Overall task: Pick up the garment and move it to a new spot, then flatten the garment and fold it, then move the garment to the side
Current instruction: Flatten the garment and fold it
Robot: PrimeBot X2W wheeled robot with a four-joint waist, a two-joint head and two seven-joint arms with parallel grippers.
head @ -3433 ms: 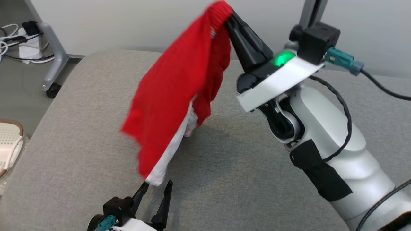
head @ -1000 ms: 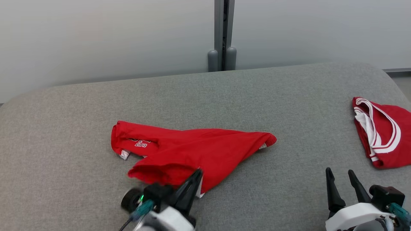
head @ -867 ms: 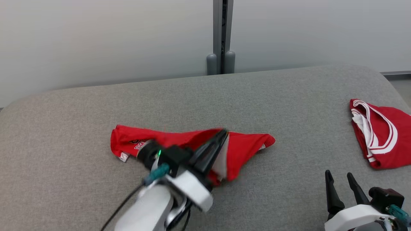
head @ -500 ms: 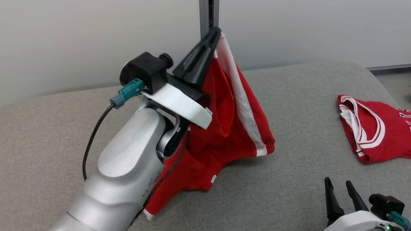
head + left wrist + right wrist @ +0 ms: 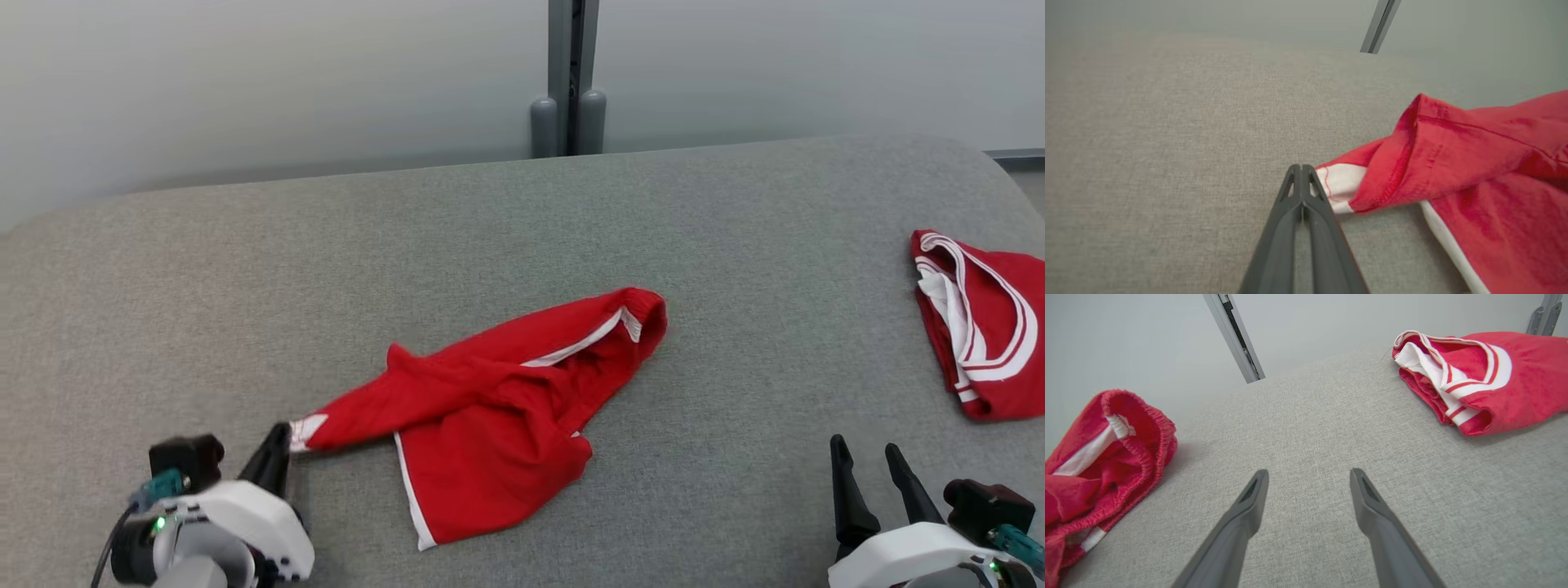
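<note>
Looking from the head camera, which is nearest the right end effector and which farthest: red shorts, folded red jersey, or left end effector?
1. Folded red jersey, just beyond the right end effector, rightward.
2. Red shorts, in the middle.
3. Left end effector, far left, at the shorts' corner.

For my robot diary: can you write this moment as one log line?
red shorts: crumpled on gray cushion | left gripper: shut on their white corner | right gripper: open, empty | next: flatten
</note>
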